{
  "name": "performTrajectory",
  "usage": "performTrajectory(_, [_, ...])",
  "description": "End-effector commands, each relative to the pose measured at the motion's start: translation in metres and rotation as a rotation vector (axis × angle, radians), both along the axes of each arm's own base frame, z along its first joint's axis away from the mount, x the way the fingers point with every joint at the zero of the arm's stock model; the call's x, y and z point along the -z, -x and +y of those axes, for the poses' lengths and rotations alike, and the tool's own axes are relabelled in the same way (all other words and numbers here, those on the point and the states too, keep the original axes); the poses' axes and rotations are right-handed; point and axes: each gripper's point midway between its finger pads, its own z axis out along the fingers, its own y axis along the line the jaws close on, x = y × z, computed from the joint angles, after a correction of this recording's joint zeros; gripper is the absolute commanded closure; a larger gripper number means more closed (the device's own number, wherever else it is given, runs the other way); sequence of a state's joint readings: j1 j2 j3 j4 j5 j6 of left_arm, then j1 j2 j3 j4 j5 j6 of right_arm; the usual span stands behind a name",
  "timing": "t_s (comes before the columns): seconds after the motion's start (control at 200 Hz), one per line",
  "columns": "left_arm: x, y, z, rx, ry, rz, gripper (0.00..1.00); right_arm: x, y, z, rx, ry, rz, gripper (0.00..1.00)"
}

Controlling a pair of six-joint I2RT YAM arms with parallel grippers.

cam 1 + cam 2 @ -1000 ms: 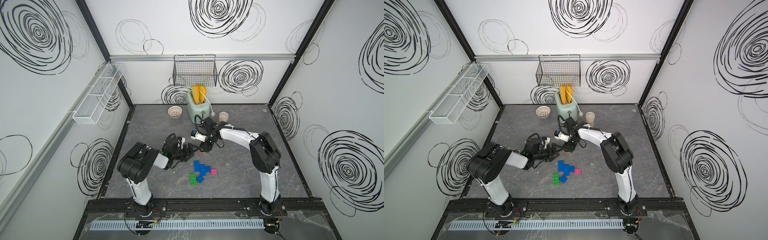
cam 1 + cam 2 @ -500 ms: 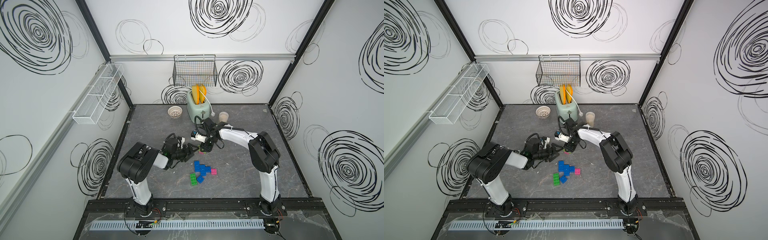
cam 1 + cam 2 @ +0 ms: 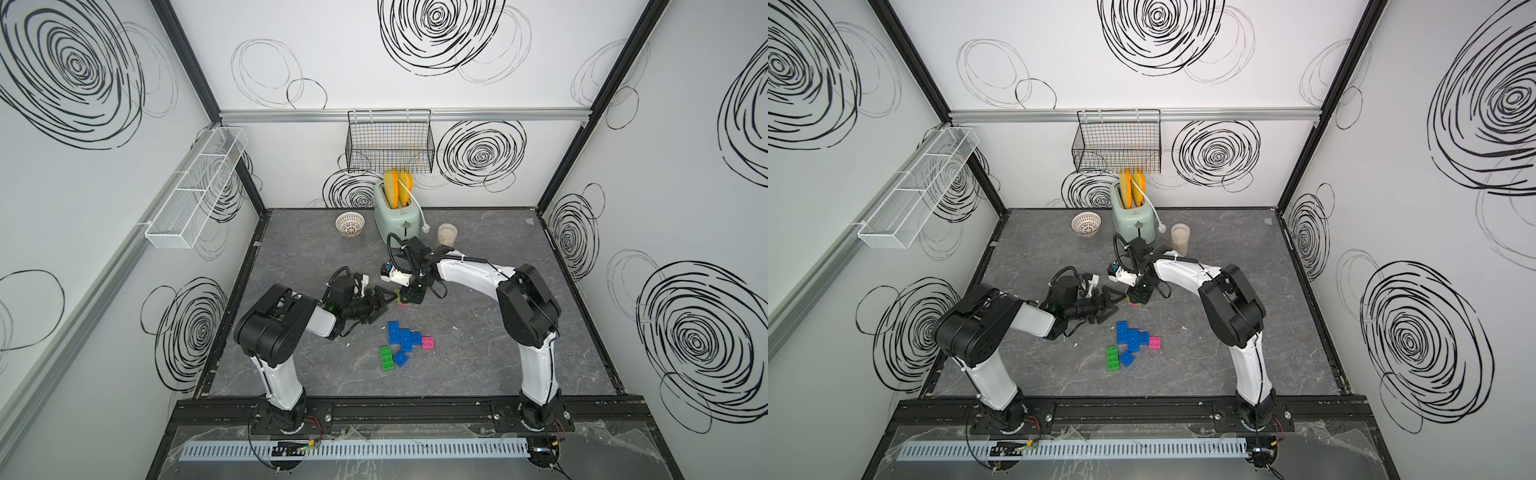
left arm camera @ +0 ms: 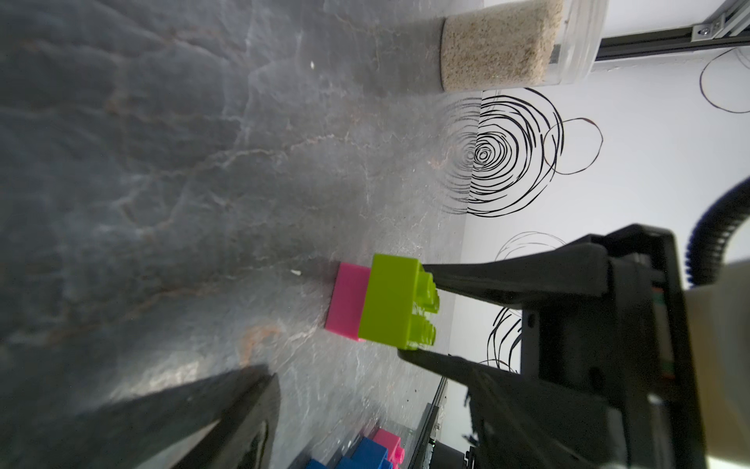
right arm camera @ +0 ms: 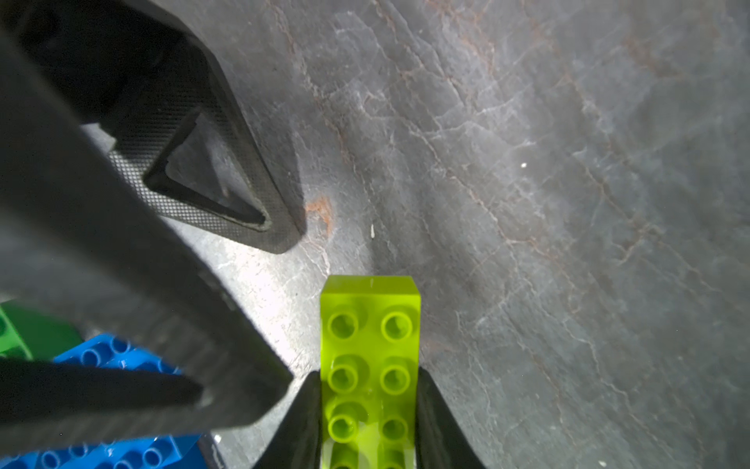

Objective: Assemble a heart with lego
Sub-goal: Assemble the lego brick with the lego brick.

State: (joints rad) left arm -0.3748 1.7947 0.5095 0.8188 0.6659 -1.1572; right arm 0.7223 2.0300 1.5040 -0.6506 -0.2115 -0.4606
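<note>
- lime oblong plastic brick (image 5: 370, 357): glossy, smooth, slightly translucent
- pink plastic brick (image 4: 347, 302): smooth, satin
- dark grey stone-look tabletop (image 5: 527, 162): matt, veined
- black left gripper finger (image 5: 182, 213): matt, fine cross-hatch texture
- clear plastic cup (image 4: 578, 40): glossy; beige fill (image 4: 499, 44) is grainy

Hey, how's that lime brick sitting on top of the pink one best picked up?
Pinch the lime brick across its two long, flat sides, coming straight down over the studs; the right end effector is shut on it exactly so.

White arm links (image 3: 465, 274), bulky black joints (image 3: 525, 307), corrugated black cables (image 4: 708, 231), black triangular gripper fingers (image 5: 162, 122).
</note>
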Motion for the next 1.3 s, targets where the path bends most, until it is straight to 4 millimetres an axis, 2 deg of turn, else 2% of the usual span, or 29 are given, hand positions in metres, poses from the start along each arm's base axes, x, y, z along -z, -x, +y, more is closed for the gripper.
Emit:
performTrajectory(0.0, [0.007,0.002,0.004,-0.012,0.004,0.026,0.22,0.007,0.014,-0.007,-0.042,0.051,-0.005,0.74])
performTrajectory(0.475, [0.01,0.002,0.003,-0.007,0.006,0.033,0.22,0.02,0.016,-0.009,-0.057,0.135,0.008,0.73])
performTrajectory(0.715, [0.011,0.003,0.002,-0.005,0.005,0.035,0.22,0.026,0.015,-0.004,-0.041,0.173,0.039,0.73])
performTrajectory(1.06, [0.024,0.008,0.002,-0.003,0.007,0.086,0.22,0.036,0.019,-0.002,-0.047,0.21,0.08,0.71])
performTrajectory(1.171, [0.021,0.008,0.002,-0.004,0.018,0.077,0.22,0.027,0.012,0.0,-0.03,0.182,0.046,0.62])
performTrajectory(1.296, [0.013,0.005,0.002,-0.007,0.023,0.053,0.22,-0.007,-0.003,0.01,0.008,0.058,-0.006,0.48])
